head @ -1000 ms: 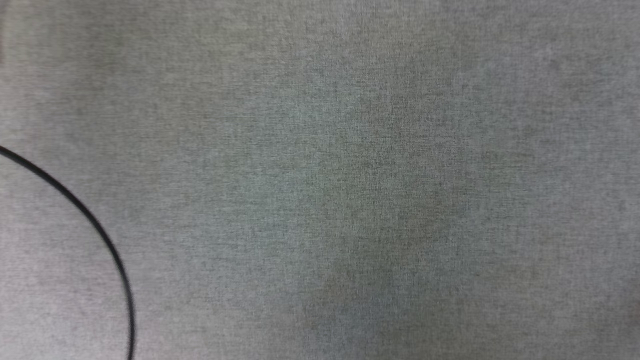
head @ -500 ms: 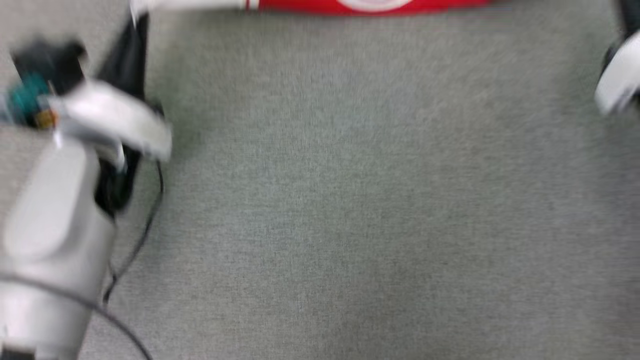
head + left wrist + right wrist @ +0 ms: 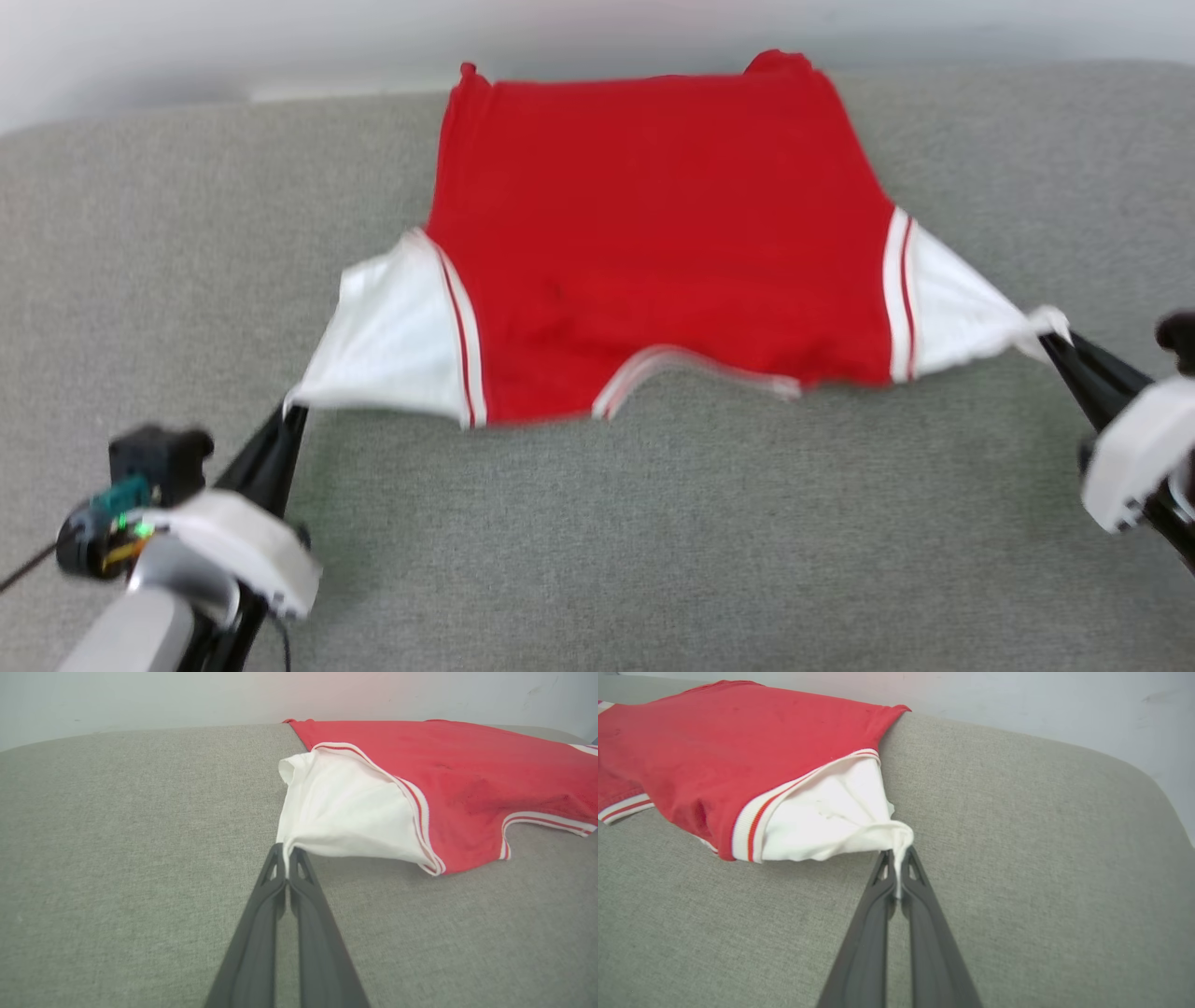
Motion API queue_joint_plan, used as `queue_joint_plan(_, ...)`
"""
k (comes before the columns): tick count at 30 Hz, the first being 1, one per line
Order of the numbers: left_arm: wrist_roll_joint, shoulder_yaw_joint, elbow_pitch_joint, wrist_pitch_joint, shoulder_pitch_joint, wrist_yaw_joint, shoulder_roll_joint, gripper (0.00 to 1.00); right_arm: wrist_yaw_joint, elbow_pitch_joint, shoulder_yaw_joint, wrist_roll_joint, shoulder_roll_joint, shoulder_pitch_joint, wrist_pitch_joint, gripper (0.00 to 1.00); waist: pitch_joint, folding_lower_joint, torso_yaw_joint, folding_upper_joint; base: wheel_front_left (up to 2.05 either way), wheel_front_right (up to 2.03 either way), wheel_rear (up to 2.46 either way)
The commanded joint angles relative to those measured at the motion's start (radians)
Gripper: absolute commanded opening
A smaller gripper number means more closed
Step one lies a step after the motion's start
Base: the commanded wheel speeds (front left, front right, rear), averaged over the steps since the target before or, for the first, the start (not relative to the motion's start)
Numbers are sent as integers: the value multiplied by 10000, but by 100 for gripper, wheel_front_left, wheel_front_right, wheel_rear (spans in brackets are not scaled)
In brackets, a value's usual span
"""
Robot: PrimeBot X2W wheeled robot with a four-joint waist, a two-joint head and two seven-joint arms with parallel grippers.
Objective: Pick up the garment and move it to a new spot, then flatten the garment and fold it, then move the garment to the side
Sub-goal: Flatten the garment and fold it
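Red garment [image 3: 653,243] lies far-centre on the grey surface [image 3: 653,541]; our left end effector [image 3: 293,412] and right end effector [image 3: 1049,340] each clamp a white sleeve tip [image 3: 899,835], stretching it sideways, we judge, to flatten it.

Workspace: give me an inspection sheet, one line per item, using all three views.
Surface: grey fabric surface, far edge rounded.
Job's things: jersey lies spread, plain red side up, stretched taut between the grippers.
Clutter: nothing seen.
Grippers: left gripper shut on the tip of the left sleeve; right gripper shut on the tip of the right sleeve.
Cables: thin dark cable beside the left wrist.
Surroundings: pale wall behind the surface.
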Motion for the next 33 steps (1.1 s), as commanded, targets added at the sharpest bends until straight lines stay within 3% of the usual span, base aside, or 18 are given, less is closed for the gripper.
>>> queue_joint_plan(1,-54,74,-155,85,350,115,140,0,-17,-114,-29,114,-283,295,71,0,-335,3,-149,0,0,0,0)
queue_joint_plan(8,-311,205,-1189,572,2248,730,785,0,-17,-1035,-36,854,-1153,1719,921,0,-806,3,-351,0,0,0,0)
queue_joint_plan(15,-786,350,-1702,1010,3595,956,1213,0,-19,-1525,-596,1334,-1653,3120,1941,0,-906,3,-453,0,0,0,0)
queue_joint_plan(20,-1048,60,-1814,1375,4172,835,1152,0,-19,-1782,-938,1476,-1626,3991,2504,0,-845,3,-441,0,0,0,0)
queue_joint_plan(28,-873,-288,-1975,1390,3751,537,1021,0,-17,-2143,-1512,1318,-1257,4300,3061,0,-664,3,-294,0,0,0,0)
queue_joint_plan(29,-859,-322,-2056,1406,3684,479,1004,0,-17,-2184,-1604,1283,-1210,4256,3157,45,-624,3,-277,0,0,0,0)
queue_joint_plan(30,-902,-342,-2133,1419,3649,471,962,0,-17,-2179,-1705,1302,-1149,4235,3342,100,-573,3,-253,0,0,0,0)
queue_joint_plan(33,-988,-414,-2498,1633,3485,481,917,0,-13,-2611,-1905,1408,-1055,4089,3789,100,-385,3,-142,0,0,0,0)
